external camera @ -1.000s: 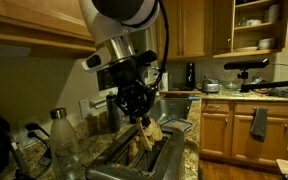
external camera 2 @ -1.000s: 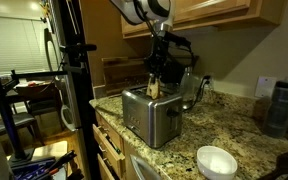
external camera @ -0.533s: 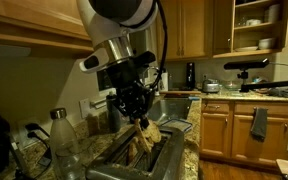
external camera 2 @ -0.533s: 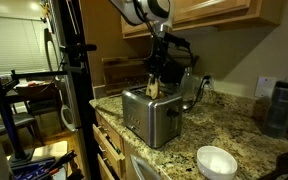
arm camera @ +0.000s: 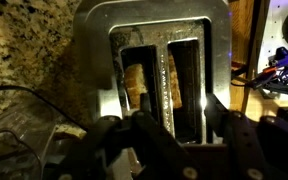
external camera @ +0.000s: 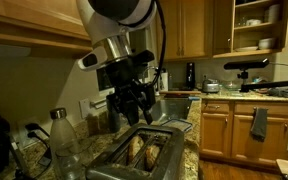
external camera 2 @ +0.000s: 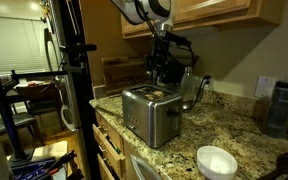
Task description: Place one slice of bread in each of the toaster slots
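The toaster (external camera: 106,160) sits on the speckled stone counter (external camera 2: 229,125), close to the counter's front edge in an exterior view. Its two toaster slots (arm camera: 184,70) run side by side in the shiny top. There is a slice of bread (external camera: 136,150) in one slot and another slice (external camera: 154,154) in the slot beside it. Both slices sit low, with only their tops showing at the rims.

The gripper (external camera: 136,114) hangs right over the toaster and does not touch it. Its fingers (arm camera: 144,125) are spread apart and nothing is between them. In the wrist view the fingers sit at the bottom of the picture, and the metal strip between the slots shows in the gap.

There is clear air between the fingertips and the toaster top. A clear bottle (external camera: 62,140) stands just beside the toaster on the wall side, so that side is tight. Wooden cupboards (external camera 2: 219,12) hang beside and behind the upper arm. A white bowl (external camera 2: 216,160) sits near the counter's front edge, well apart from the toaster, with bare counter between them.
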{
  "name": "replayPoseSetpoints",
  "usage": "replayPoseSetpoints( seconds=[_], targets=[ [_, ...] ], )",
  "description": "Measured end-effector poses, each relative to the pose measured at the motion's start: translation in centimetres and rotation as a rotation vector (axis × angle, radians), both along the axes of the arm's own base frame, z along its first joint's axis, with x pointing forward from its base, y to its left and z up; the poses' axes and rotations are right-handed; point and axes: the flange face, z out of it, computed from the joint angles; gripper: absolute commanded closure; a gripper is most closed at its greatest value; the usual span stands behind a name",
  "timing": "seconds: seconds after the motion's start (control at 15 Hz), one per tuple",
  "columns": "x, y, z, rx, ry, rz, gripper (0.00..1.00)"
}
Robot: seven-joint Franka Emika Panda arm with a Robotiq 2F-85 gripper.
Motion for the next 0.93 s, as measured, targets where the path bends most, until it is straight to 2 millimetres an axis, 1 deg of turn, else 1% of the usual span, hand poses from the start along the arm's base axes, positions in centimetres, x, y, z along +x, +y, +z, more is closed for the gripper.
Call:
replayPoseSetpoints(
  seconds=[0.07,0.2,0.33,0.53,0.67,0.93],
  targets=[
    [0.1,-0.1,0.2,0.001,-0.004,-0.002,0.04],
    [0.4,-0.4,0.6,0.004,-0.014,-0.016,0.00],
    [0.8,-1.2,1.1,0.007,-0.030,-0.054,0.00],
    [1.7,-2.8,1.8,0.020,-0.065,-0.152,0.00],
    [1.9,-3.5,1.9,0.026,-0.073,-0.185,0.00],
    [1.9,-3.6,1.9,0.027,-0.075,-0.198,0.00]
  ],
)
